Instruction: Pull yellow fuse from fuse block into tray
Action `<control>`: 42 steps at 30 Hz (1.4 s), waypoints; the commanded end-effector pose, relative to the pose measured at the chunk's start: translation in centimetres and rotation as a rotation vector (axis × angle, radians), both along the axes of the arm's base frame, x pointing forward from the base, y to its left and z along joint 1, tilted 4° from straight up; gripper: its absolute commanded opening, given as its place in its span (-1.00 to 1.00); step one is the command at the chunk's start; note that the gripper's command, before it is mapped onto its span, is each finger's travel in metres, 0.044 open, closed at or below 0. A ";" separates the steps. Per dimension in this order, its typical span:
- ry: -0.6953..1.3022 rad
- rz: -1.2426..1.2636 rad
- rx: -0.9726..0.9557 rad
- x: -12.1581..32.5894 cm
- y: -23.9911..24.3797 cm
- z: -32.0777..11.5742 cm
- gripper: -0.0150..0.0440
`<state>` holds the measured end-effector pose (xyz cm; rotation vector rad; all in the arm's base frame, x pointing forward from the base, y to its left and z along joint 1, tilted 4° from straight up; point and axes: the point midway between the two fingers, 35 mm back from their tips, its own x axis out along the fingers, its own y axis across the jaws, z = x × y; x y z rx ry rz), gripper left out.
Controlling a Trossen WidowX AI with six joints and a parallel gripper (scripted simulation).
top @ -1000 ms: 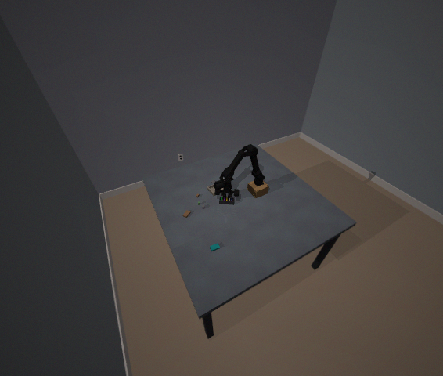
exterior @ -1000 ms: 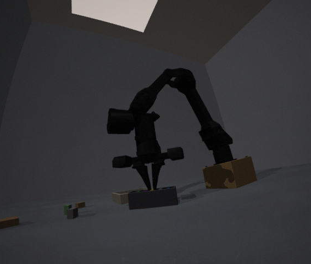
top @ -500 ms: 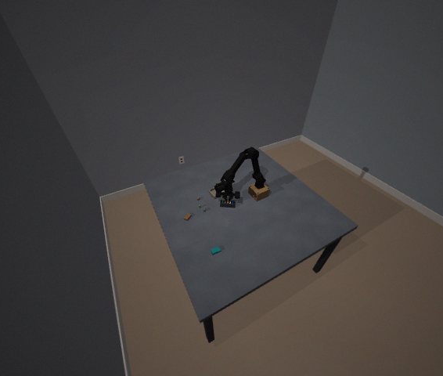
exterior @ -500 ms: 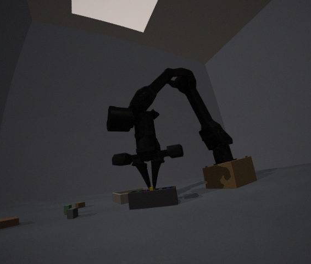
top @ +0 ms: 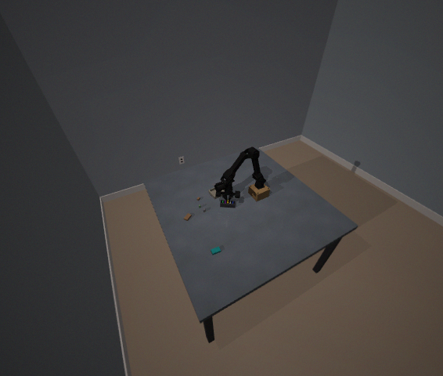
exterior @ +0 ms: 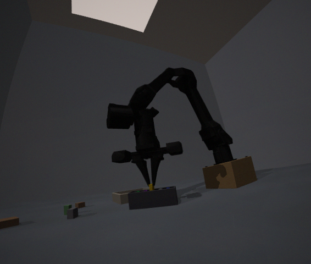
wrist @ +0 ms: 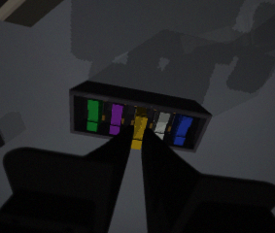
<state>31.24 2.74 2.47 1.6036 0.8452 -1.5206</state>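
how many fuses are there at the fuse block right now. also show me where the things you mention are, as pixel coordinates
5. In the wrist view, left to right: green (wrist: 93, 112), purple (wrist: 117, 116), yellow (wrist: 140, 129) (exterior: 151, 187) between the jaws, white (wrist: 162, 122), blue (wrist: 183, 127). None seems hidden.

The yellow fuse (top: 228, 201) (exterior: 151, 187) (wrist: 139, 130) is standing upright between the gripper's (top: 228, 198) (exterior: 151, 185) (wrist: 137, 131) fingertips, gripped and rising above its neighbours; whether its foot is clearing the slot is hard to tell. Below the gripper, the dark, oblong block (top: 228, 205) (exterior: 153, 199) (wrist: 203, 130) is holding the green (top: 222, 201) (exterior: 138, 191) (wrist: 92, 116), purple (top: 225, 201) (exterior: 145, 190) (wrist: 116, 118), white (top: 230, 202) (exterior: 161, 188) (wrist: 162, 123) and blue (top: 232, 202) (exterior: 168, 187) (wrist: 183, 130) fuses in a row. The beige, shallow-walled tray (top: 212, 193) (exterior: 120, 198) (wrist: 35, 16) is sitting apart from the block, towards the wrist view's upper left from the fingertips.
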 end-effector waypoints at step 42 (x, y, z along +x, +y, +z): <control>-0.001 -0.001 -0.001 -0.2 0.1 2.3 -0.49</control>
